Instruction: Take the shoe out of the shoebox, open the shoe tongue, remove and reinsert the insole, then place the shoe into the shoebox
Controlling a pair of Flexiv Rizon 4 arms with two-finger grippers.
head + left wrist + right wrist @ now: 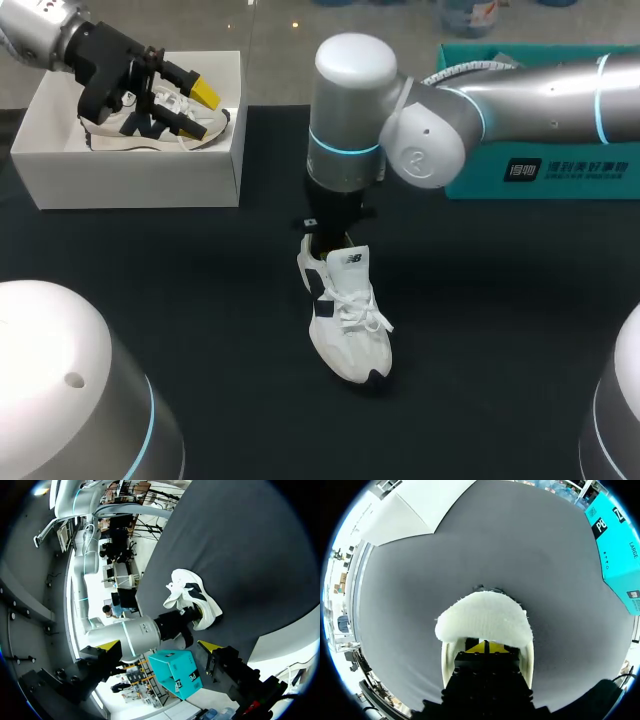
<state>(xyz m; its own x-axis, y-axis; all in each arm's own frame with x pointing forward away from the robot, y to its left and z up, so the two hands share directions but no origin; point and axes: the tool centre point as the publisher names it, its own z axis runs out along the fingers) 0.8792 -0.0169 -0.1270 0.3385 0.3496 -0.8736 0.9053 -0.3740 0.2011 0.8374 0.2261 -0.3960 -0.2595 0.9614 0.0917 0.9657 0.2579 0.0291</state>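
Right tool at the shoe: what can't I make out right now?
- Right tool grip: in the head view it is hidden inside the shoe's opening; in the right wrist view it is buried in the white shoe.
- Insole: inside the shoe, unseen in every view.
- Second shoe in the shoebox: partly covered by the left tool in the head view.

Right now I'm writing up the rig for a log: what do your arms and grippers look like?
Left arm and right arm are smooth silver; the right shows rounded joints and glowing cyan rings. The left gripper is blocky black, its fingers tipped bright yellow. The right gripper is black too.
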